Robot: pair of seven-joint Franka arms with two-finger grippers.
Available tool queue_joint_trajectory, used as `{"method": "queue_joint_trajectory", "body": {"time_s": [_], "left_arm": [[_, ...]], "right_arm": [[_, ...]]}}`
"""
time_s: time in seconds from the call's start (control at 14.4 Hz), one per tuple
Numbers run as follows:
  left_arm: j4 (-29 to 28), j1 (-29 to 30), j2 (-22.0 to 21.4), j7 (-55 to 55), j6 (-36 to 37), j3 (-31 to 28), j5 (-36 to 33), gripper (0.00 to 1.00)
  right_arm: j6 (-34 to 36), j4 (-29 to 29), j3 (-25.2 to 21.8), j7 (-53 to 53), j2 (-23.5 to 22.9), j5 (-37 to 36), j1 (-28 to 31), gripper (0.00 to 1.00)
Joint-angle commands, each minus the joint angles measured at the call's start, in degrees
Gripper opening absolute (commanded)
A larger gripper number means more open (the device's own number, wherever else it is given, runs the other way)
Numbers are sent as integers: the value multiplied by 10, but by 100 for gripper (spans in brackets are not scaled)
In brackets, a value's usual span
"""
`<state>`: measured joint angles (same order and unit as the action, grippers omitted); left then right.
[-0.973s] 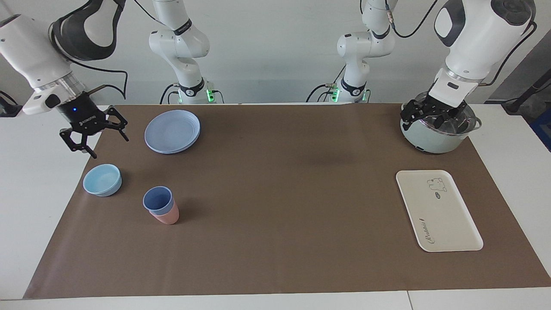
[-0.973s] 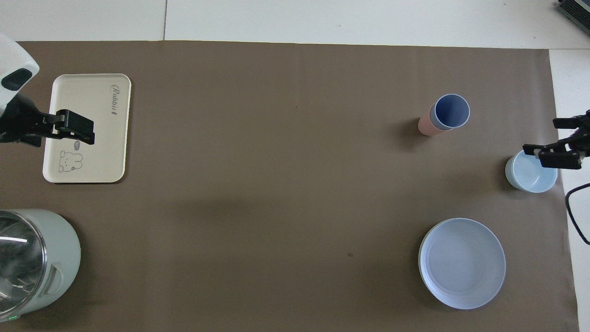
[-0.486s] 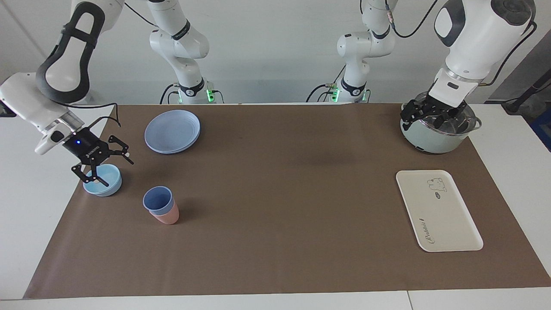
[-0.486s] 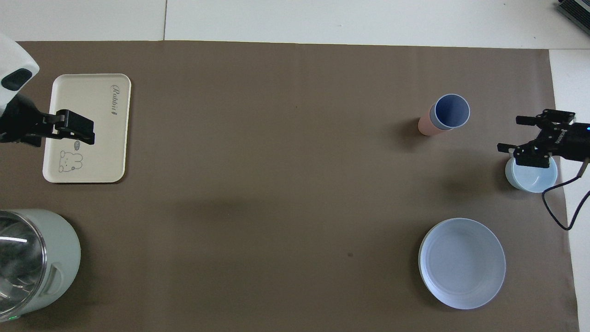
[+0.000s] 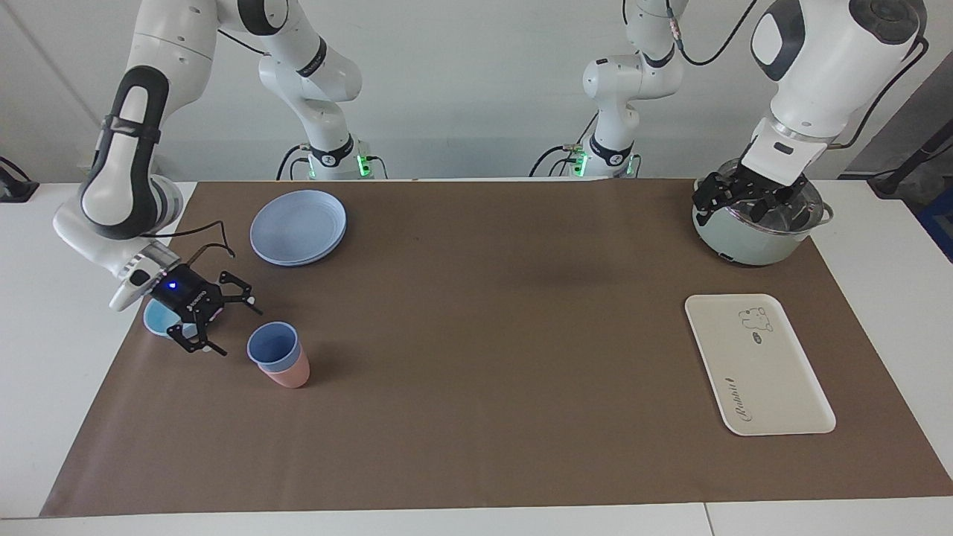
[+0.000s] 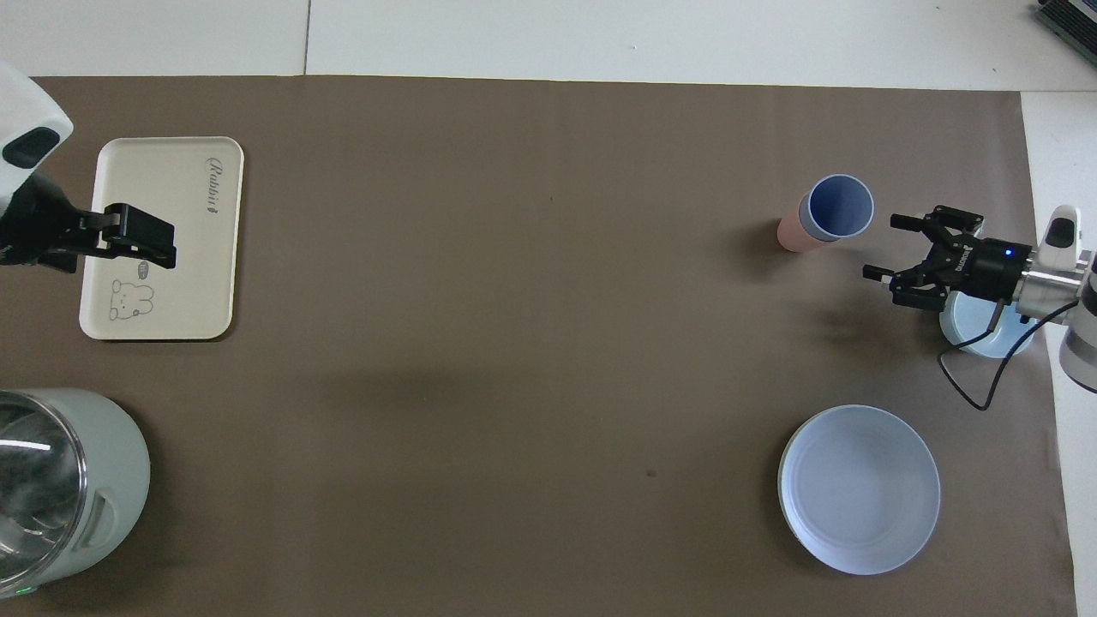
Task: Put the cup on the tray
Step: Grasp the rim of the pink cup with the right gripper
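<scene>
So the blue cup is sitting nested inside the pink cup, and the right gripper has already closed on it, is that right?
Not quite. The blue cup does sit inside the pink cup, but the right gripper is open beside it and not touching it, as the facing view shows.

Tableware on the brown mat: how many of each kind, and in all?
Tapered plastic tumblers: 2, periwinkle-blue cup nested in a salmon-pink tumbler
Round blue plates: 1 stack
Shallow light-blue bowl: 1
Cream-white rectangular tray: 1
Pale-green pot: 1
Total: 6
</scene>
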<state>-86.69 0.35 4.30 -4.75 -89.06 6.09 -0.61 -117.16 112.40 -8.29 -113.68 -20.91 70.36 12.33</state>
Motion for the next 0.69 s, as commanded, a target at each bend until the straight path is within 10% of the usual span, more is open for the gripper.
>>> {"method": "queue_joint_trajectory", "body": {"time_s": [0.0,0.63], "left_arm": [[-23,6,-20,3,-7,4,-5,100],[-23,6,-20,3,-7,4,-5,100]], "right_arm": [[6,-7,5,-49,-17,54,0,100],[-7,-4,6,-109,-34,139,-30,100]]}}
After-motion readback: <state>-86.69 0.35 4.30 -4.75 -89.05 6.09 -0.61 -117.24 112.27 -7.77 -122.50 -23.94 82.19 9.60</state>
